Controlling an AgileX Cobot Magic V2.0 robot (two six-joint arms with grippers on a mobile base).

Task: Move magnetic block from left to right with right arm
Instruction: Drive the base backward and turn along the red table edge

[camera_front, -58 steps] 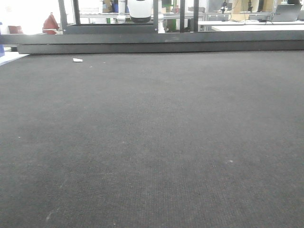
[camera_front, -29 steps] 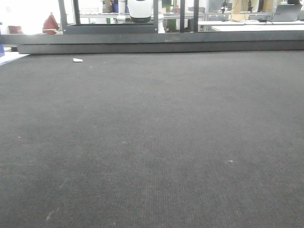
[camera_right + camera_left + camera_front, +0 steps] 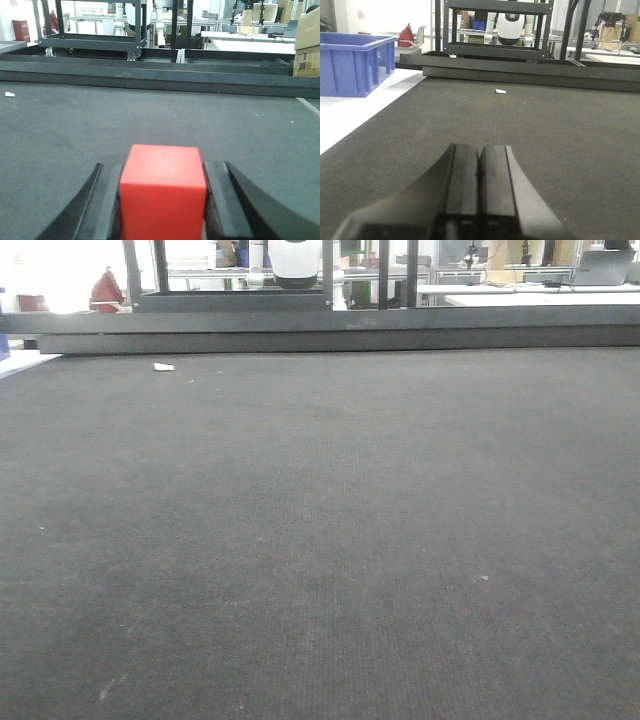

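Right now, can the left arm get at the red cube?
Probably not. The red cube sits clamped in the right gripper, its fingers covering both sides. The left gripper is shut over the mat, with no cube in its view.

Dark mat [image 3: 320,540], 1 white scrap [image 3: 163,366] far left — black rail [image 3: 340,330] behind

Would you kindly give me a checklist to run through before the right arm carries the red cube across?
1. Grip: right pincer shut on the small red matte cube: ok.
2. Cube lifted off the dark woven mat: cannot tell.
3. Idle arm: left pincer shut, holding nothing: ok.
4. Mat ahead free of obstacles: ok; only a small white scrap far left.
5. Placement spot on the right: cannot tell.
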